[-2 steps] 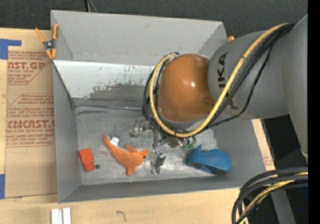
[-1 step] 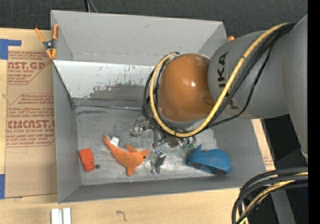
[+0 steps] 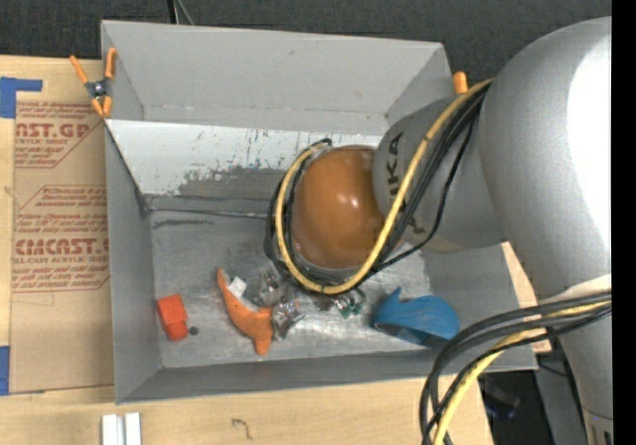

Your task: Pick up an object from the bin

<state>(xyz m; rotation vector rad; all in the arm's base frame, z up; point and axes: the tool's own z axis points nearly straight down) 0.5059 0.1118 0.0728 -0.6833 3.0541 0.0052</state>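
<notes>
Orange curved piece (image 3: 248, 314) | beside gripper (image 3: 281, 300) | grip: cannot tell | arm (image 3: 447, 197) reads "KA"

The orange cover (image 3: 338, 205) hides part of the small clutter (image 3: 276, 296) beneath it.

Bare bin floor (image 3: 204, 239) behind orange block (image 3: 172, 317)
</notes>
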